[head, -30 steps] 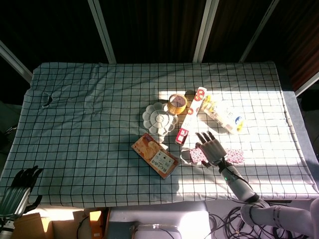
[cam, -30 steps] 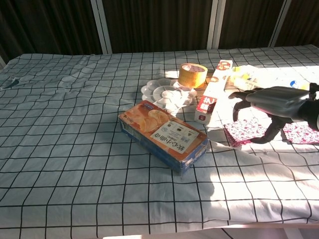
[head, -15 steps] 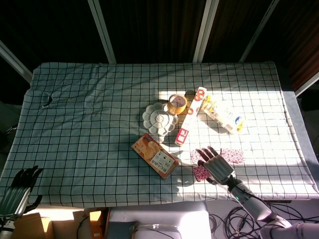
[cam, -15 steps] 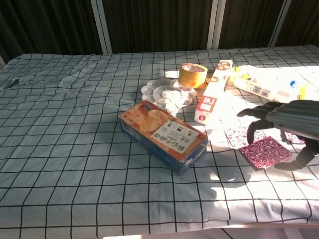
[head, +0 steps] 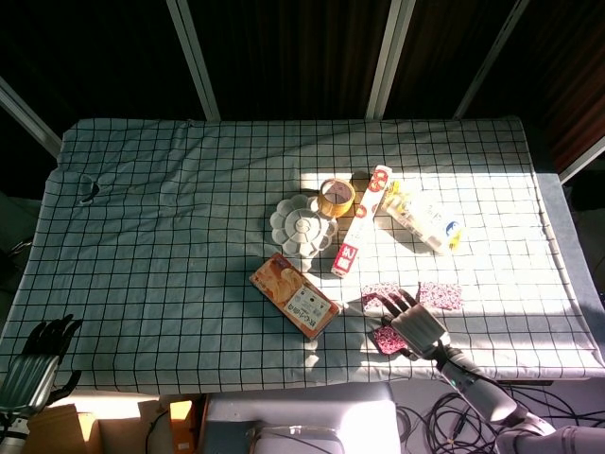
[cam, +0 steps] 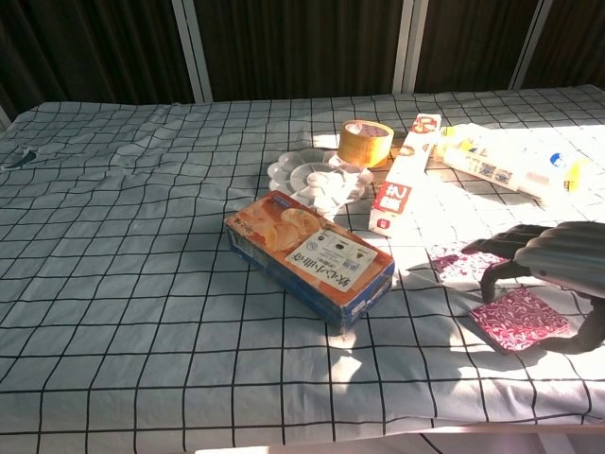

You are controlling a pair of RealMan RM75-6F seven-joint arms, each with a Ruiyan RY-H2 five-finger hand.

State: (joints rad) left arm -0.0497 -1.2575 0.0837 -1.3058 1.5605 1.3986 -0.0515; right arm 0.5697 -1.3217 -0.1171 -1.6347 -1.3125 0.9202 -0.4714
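Right hand [cam: 553, 260] down at the table top, fingers spread and empty, by the pink patterned pad [cam: 518, 319]; next: pinch its edge.

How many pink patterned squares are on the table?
3. One square lies behind the right hand, one to its right, and one under its fingers, nearest the table's front edge. The hand may hide more.
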